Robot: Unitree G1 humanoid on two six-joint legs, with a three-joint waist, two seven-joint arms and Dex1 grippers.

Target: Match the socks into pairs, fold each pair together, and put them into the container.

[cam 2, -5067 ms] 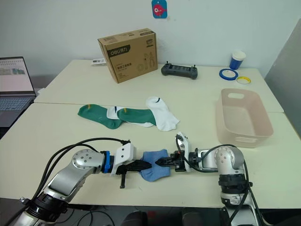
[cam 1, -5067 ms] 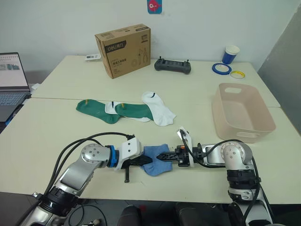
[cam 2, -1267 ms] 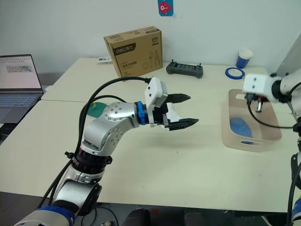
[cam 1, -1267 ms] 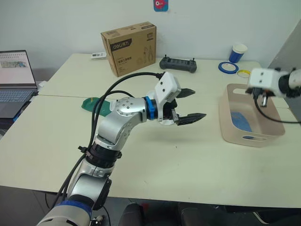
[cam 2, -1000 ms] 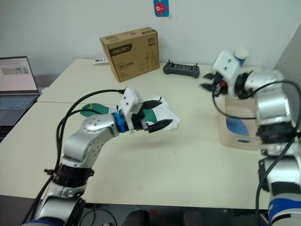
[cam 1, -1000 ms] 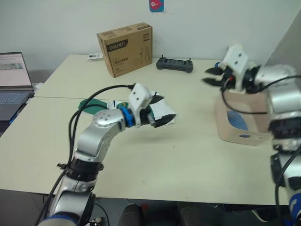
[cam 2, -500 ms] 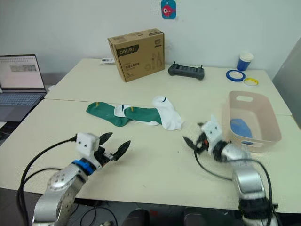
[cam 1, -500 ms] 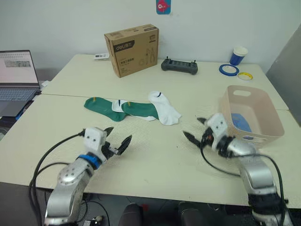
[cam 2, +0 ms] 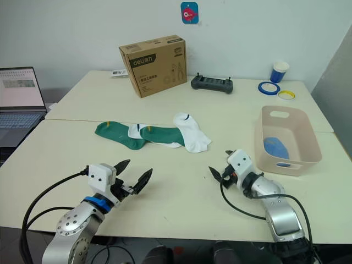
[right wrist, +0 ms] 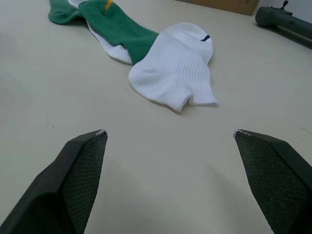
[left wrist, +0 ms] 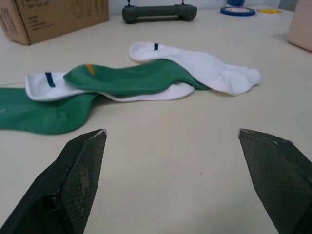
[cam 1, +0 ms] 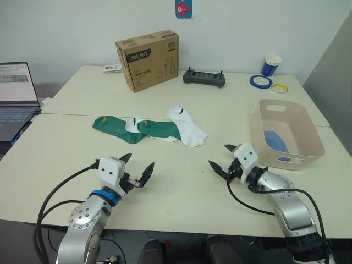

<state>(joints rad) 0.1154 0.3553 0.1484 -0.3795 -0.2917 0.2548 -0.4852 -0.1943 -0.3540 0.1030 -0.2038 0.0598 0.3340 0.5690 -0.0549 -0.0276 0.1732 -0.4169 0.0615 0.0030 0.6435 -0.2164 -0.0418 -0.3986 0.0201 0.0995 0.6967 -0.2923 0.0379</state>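
Both grippers sit low over the near part of the cream table [cam 1: 181, 209] with nothing in them — the left gripper [cam 1: 137, 169] at about 7 o'clock and the right gripper [cam 1: 224, 159] at about 5 o'clock, each with its two black fingers spread wide apart. Toward 12 o'clock from them lies an overlapping row of four socks: a dark green sock [cam 1: 113, 128] at the robot's left end, a white sock [cam 1: 131, 124] partly under the next dark green sock with an orange tab [cam 1: 158, 130], and a second white sock with a small dark mark [cam 1: 187, 127] at the right end. The pinkish-beige tub [cam 1: 275, 157] stands at 3 o'clock — a light blue sock bundle [cam 1: 274, 139] lies inside it.
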